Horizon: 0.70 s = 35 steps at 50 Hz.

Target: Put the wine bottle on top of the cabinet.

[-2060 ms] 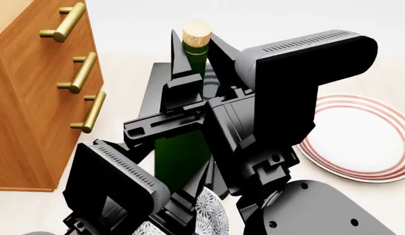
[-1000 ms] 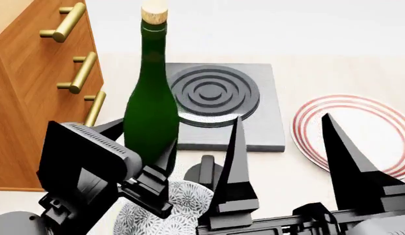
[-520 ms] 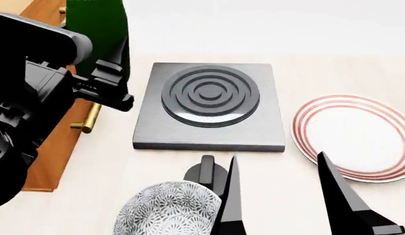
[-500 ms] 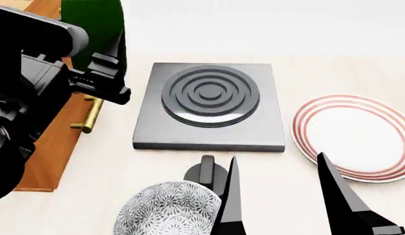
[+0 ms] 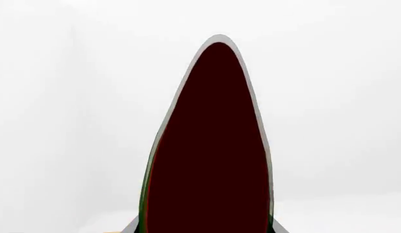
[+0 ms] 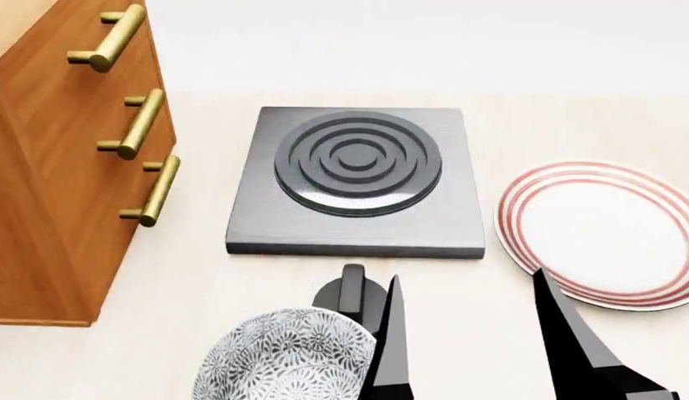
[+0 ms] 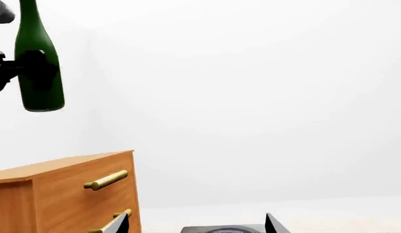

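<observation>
The wine bottle (image 7: pixel 37 63) hangs upright in the left gripper (image 7: pixel 19 68), above the cabinet (image 7: pixel 64 194).

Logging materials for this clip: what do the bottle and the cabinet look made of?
Bottle: looks like dark green glass, smooth and glossy, with soft highlights along its body; held in the left claw above the cabinet. Cabinet: orange-brown wood, judging by its grain streaks, satin finish; its bar handles look like brushed brass-coloured metal.
</observation>
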Available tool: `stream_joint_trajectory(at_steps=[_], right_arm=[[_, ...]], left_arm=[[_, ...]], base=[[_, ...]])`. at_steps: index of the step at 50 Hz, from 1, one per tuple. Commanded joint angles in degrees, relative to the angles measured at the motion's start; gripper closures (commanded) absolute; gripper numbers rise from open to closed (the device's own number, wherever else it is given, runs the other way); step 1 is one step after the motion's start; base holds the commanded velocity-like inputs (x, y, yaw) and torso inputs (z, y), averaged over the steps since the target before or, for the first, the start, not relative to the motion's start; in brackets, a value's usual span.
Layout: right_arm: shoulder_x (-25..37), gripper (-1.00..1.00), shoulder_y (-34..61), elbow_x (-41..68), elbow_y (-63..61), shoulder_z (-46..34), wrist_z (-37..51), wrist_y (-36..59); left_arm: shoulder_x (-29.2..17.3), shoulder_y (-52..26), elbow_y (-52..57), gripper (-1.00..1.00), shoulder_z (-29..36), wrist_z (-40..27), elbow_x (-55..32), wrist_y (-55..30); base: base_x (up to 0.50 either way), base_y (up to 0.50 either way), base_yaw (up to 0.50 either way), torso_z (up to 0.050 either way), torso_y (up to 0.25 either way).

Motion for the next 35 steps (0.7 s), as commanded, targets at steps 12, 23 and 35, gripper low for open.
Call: stream_joint_trajectory(at_steps=[12,23,35], right_arm=[[0.05,-1.0,0.78,1.0,0.59,-1.47,-0.22,-0.39],[0.48,-1.0,0.74,0.6,0.36,-2.4,-0.4,-0.55],[0.75,-1.0,0.68,0.32,0.05,-3.18,-0.2,-0.59]], left_arm=[[7.95,-17.3,-33.37,1.0,1.15,6.61,8.64,5.94],[7.33,-13.38,-32.81,1.0,-1.49,12.29,3.74,2.81],[5.52,-10.16,-30.91,1.0,-2.45,11.84,1.56,-0.51]], base=[[0.0,0.0,0.0,0.0,0.001],[0.0,0.0,0.0,0.0,0.001],[0.0,0.0,0.0,0.001,0.001]])
